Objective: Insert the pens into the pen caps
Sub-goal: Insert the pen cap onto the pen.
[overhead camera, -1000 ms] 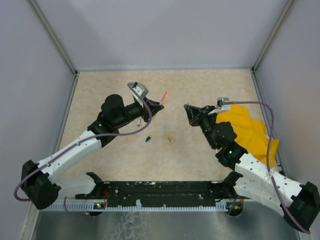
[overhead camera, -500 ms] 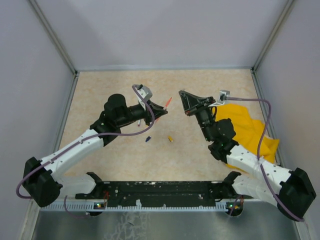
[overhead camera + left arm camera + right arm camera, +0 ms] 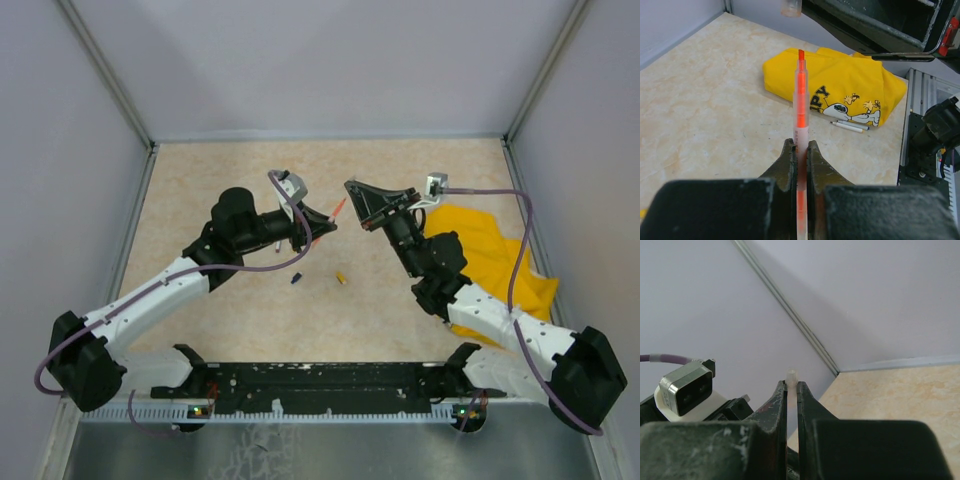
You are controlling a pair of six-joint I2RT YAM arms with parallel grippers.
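My left gripper [image 3: 322, 224] is shut on an orange-pink pen [image 3: 801, 95], which sticks out of the jaws with its bare orange tip pointing at the right gripper. That right gripper [image 3: 350, 188] is shut on a small pale translucent pen cap [image 3: 791, 375], raised above the table. In the left wrist view the cap [image 3: 790, 7] hangs just beyond and slightly left of the pen tip, with a small gap between them. Two thin white pens [image 3: 850, 126] lie by the cloth's edge. A dark blue cap [image 3: 297, 278] and a yellow cap [image 3: 342, 278] lie loose on the table between the arms.
A crumpled yellow cloth [image 3: 495, 262] with a cartoon print lies at the right, under the right arm. Grey walls close in the beige table [image 3: 220, 170] on the left, back and right. The left wrist's camera housing [image 3: 685, 390] shows close beside the right gripper.
The right arm has swung its gripper and cap left and towards the back, close to the pen tip. The left gripper with the pen has shifted slightly right.
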